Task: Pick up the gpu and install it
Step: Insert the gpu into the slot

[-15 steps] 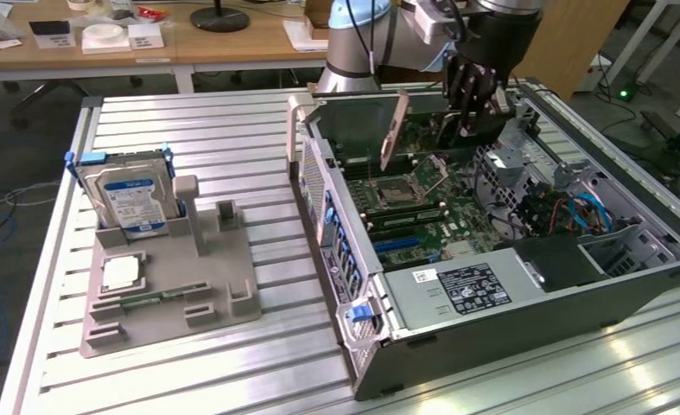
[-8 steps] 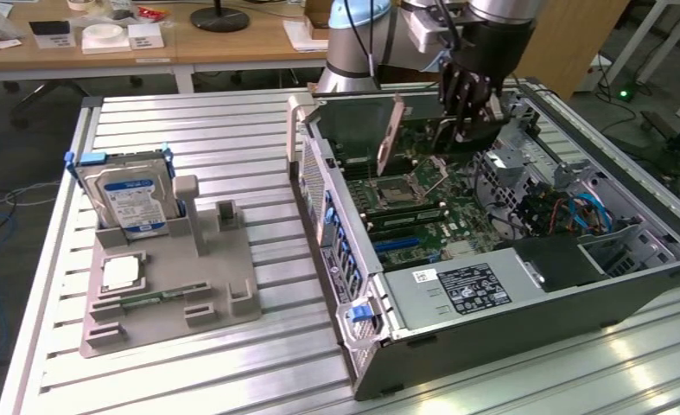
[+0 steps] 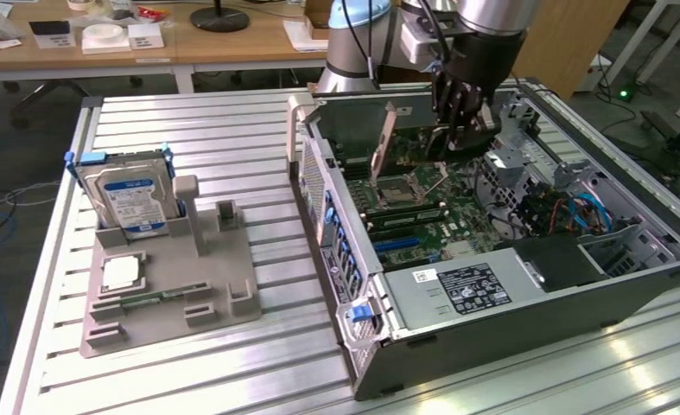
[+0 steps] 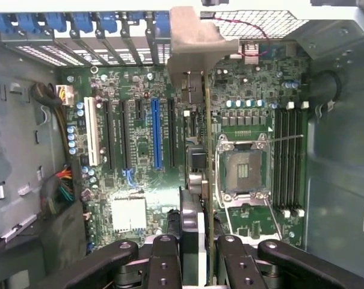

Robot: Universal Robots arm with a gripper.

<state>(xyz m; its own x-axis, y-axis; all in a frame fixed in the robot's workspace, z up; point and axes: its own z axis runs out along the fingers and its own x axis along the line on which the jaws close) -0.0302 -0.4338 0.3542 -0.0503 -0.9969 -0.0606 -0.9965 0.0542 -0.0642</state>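
Gpu held edge-on inside the open computer case

The fingers [image 4: 197,250] grip the gpu [image 4: 204,150] upright above the motherboard [image 4: 133,144], centre of frame, beside the empty processor socket [image 4: 245,165].

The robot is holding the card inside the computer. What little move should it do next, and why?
Probably ease the gpu straight down. The gripper holds it edge-on above the motherboard, its bracket near the case's rear wall, and it does not look seated in a slot yet.
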